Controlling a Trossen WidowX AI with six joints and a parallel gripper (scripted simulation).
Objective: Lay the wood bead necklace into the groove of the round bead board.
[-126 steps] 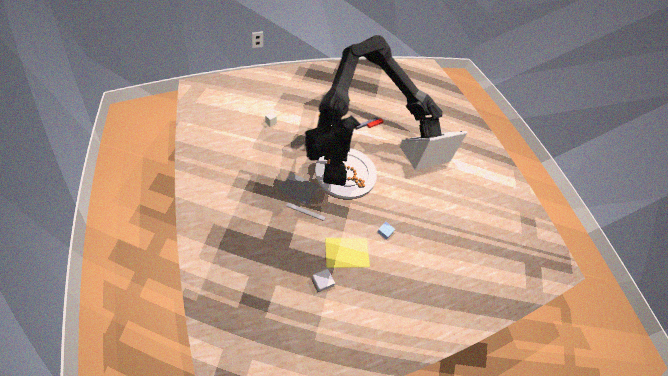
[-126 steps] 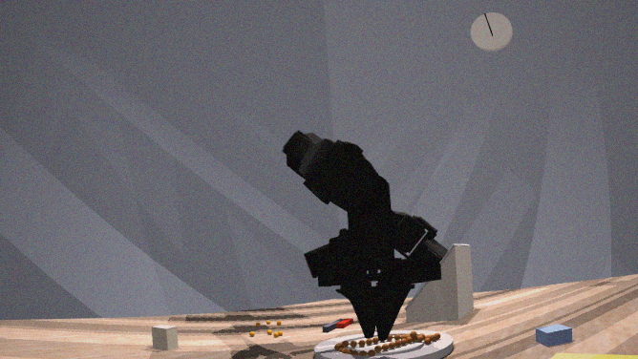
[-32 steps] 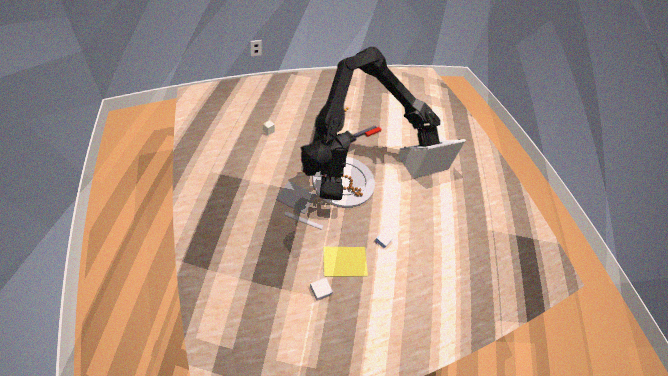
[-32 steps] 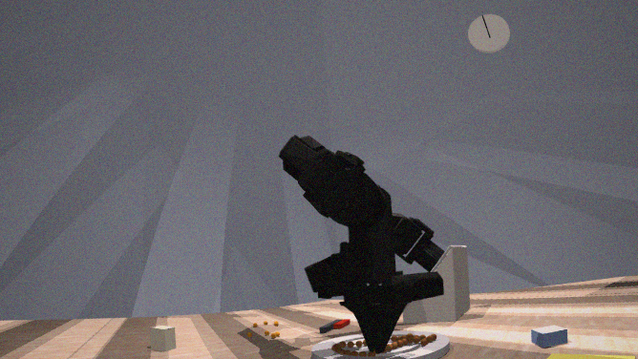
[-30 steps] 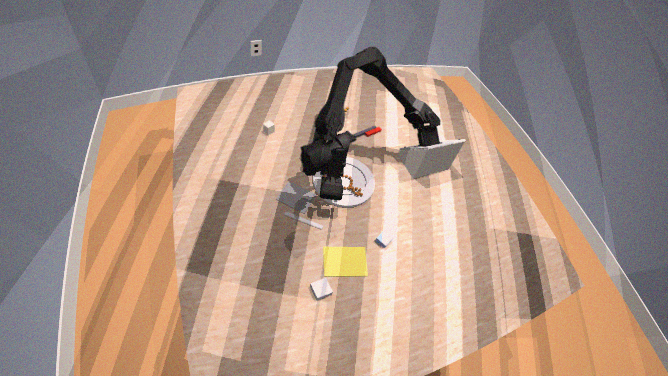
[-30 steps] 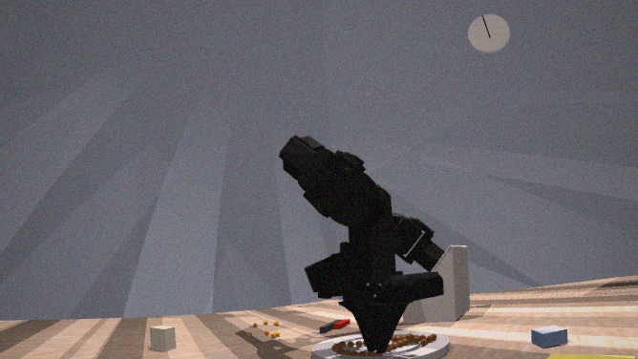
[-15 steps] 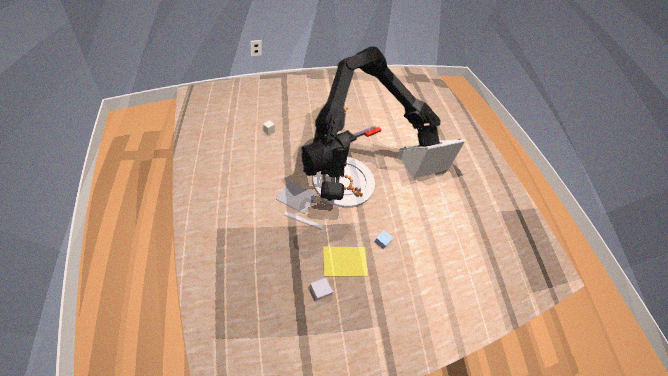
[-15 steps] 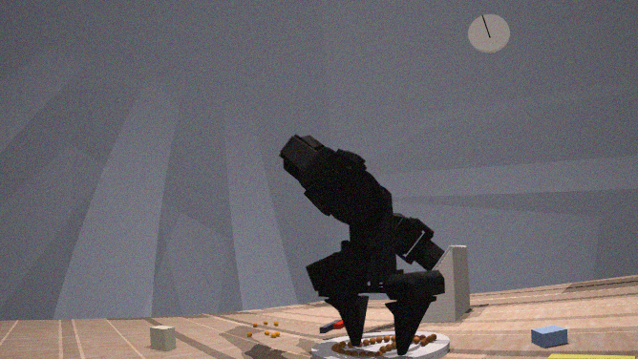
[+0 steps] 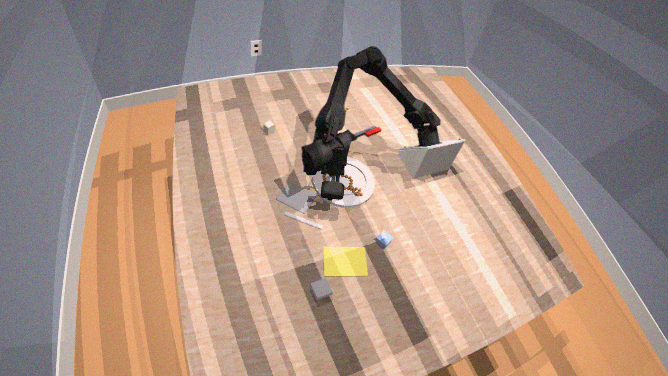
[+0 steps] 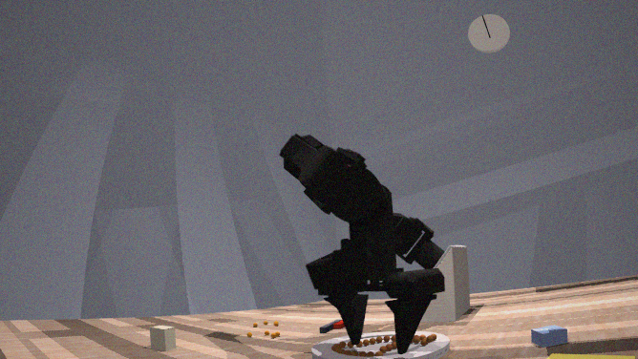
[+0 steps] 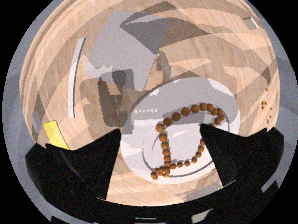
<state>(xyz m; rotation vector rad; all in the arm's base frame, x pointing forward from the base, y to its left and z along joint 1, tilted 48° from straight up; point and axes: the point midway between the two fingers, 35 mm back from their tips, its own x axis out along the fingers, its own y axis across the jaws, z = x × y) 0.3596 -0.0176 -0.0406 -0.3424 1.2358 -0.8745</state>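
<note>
Looking down through the wrist view, I can see what the overhead view hides: the wood bead necklace lies on the round bead board as a loose loop with a tail, directly below the pincer, between its two dark fingers. Whether the beads sit in the groove itself, I cannot tell. From overhead the arm's wrist covers most of the board, and only a few beads show beside the pincer. The side view shows the pincer spread wide and holding nothing, its wedge-shaped fingertips pointing down at the board, with brown round beads strung between them. Behind the pincer, small orange specks dot the striped wooden floor; they are too small to name.
</note>
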